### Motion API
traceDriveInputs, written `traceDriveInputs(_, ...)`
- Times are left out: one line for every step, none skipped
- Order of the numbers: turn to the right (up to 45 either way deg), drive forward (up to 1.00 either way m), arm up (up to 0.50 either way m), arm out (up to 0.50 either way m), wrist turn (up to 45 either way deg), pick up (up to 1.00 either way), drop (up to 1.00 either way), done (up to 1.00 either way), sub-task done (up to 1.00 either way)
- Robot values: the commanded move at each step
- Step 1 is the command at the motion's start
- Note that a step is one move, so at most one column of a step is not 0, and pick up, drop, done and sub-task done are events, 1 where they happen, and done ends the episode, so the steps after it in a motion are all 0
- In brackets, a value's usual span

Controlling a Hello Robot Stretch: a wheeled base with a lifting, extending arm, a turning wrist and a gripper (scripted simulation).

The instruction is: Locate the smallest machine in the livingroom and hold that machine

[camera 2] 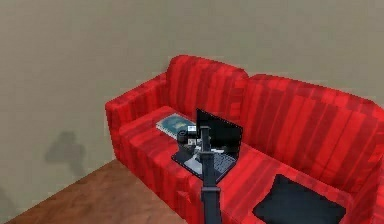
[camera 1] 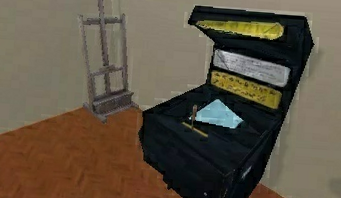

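A black arcade cabinet (camera 1: 223, 111) with yellow trim and a pale blue screen stands by the wall in the forward view's right half. On the seat of a red striped sofa (camera 2: 300, 120) in the arm side view lies an open dark laptop (camera 2: 224, 131). The arm's dark bar rises from the bottom edge, and the gripper (camera 2: 204, 140) shows in front of the laptop. I cannot tell whether it holds anything, or whether it touches the laptop.
A grey wooden easel (camera 1: 106, 67) leans in the corner left of the cabinet. On the sofa, a small book-like thing (camera 2: 175, 126) lies left of the laptop and a flat dark pad (camera 2: 300, 200) at the lower right. The floor is reddish wood (camera 1: 53, 169).
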Motion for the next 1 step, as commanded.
traceDriveInputs(0.0, 0.0, -0.3, 0.0, 0.0, 0.0, 0.0, 0.0, 0.0)
